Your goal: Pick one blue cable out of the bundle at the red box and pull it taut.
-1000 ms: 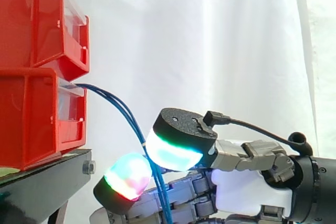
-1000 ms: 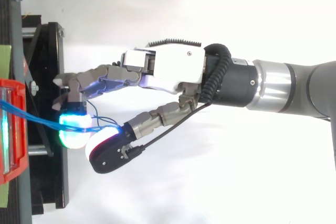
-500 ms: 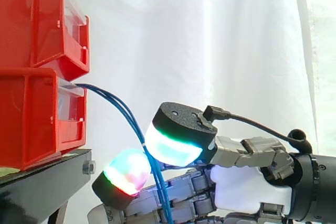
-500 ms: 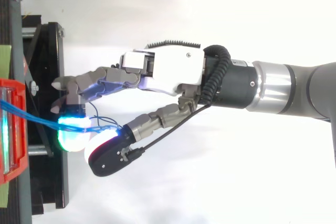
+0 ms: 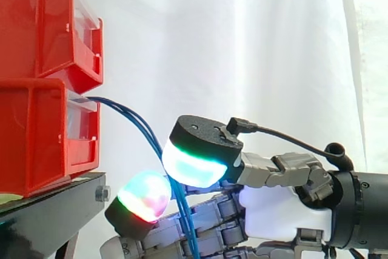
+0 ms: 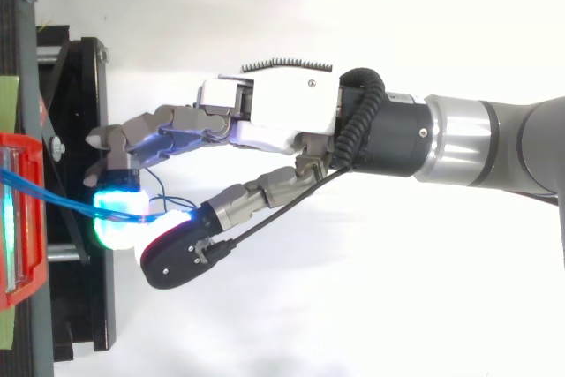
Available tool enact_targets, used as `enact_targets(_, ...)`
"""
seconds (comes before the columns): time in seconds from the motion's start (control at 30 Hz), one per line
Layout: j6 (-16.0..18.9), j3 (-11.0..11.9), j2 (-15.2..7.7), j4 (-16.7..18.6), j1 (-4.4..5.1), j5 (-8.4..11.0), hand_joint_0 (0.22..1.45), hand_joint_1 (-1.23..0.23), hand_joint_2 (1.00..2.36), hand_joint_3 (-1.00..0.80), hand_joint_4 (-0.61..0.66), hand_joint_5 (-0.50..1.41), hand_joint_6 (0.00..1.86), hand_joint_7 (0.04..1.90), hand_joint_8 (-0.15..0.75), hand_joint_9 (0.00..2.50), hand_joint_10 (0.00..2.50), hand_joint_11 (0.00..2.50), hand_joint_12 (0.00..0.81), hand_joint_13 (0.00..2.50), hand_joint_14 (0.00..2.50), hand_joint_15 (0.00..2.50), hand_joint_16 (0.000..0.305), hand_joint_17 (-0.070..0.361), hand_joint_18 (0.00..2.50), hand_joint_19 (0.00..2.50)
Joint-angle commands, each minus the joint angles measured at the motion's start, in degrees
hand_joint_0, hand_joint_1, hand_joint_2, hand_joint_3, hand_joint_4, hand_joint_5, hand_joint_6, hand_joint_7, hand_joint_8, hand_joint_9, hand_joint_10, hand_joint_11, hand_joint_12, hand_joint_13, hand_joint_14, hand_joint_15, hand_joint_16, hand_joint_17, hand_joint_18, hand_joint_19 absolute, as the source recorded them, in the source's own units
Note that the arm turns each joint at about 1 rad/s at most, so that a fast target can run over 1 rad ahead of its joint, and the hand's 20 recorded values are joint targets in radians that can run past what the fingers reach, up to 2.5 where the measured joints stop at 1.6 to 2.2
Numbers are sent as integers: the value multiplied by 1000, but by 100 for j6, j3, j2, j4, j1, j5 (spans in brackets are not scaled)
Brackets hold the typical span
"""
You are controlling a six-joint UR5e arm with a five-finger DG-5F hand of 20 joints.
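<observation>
Pinch on blue cables, hand shifted toward the bins

My hand (image 6: 282,116) reaches in from the right, palm level, fingers extended toward the black stand (image 6: 88,306). My thumb pad (image 5: 193,168) glows white, cyan and green. My finger pad (image 5: 144,197) glows red, green and cyan below and to the left of it. The two pads are closed on the blue cables (image 5: 145,130). The bundle passes between them.

Cable position: the blue cables leave the front of the lower red bin (image 5: 36,131), arc downward to the pinch, then drop in front of my fingers toward the bottom edge of the side view. In the top view the strands (image 6: 53,196) run from the bin across the stand to the cyan pad. The arc is curved, not straight, so the bundle is slack.

Change against the frames one second ago and half a second ago:
- My hand sits slightly nearer the bins in both views.
- In the side view my thumb pad has moved left.
- In the top view my thumb's black back has moved left.
- The pinch is unchanged. The cable arc at the bin has the same shape.

The upper red bin (image 5: 42,22) sits on the lower one, in front of the white curtain (image 5: 254,47).
</observation>
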Motion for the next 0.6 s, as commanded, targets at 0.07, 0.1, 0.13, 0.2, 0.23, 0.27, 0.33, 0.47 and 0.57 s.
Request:
enact_targets(0.07,11,6,-3,-15,-9,-5,602,-709,1010,-359,211,-147,738,1022,324,445,4,201,347,195,3,94,52,118,195,191)
enact_targets(0.1,11,6,5,-15,-9,-5,604,-708,1010,-354,205,-149,745,1019,324,443,5,203,347,195,3,90,52,118,195,181)
enact_targets(0.13,2,6,5,-15,-9,-14,605,-707,1010,-353,203,-150,746,1024,323,442,5,207,347,195,3,94,52,118,195,191)
enact_targets(0.2,11,15,5,-15,-9,-14,605,-707,1011,-339,189,-154,755,1043,323,437,5,201,347,195,3,90,52,118,200,189)
enact_targets(0.23,11,15,5,-15,-9,-14,605,-707,1012,-323,185,-158,763,1066,321,431,4,197,347,195,3,96,52,118,201,189)
enact_targets(0.27,11,15,5,-15,-18,-14,604,-709,1013,-308,207,-170,800,1039,321,431,5,227,348,193,3,88,52,118,202,187)
enact_targets(0.33,11,24,5,-15,-18,-14,604,-704,1014,-282,231,-185,849,988,323,430,6,256,348,193,3,95,52,118,203,179)
enact_targets(0.47,11,50,5,-33,-18,-14,605,-702,1014,-264,243,-193,875,979,325,402,5,256,350,190,4,96,53,118,204,178)
enact_targets(0.57,11,103,5,-42,-27,-14,608,-702,1014,-261,248,-195,886,962,324,402,6,264,350,190,3,100,53,118,204,178)
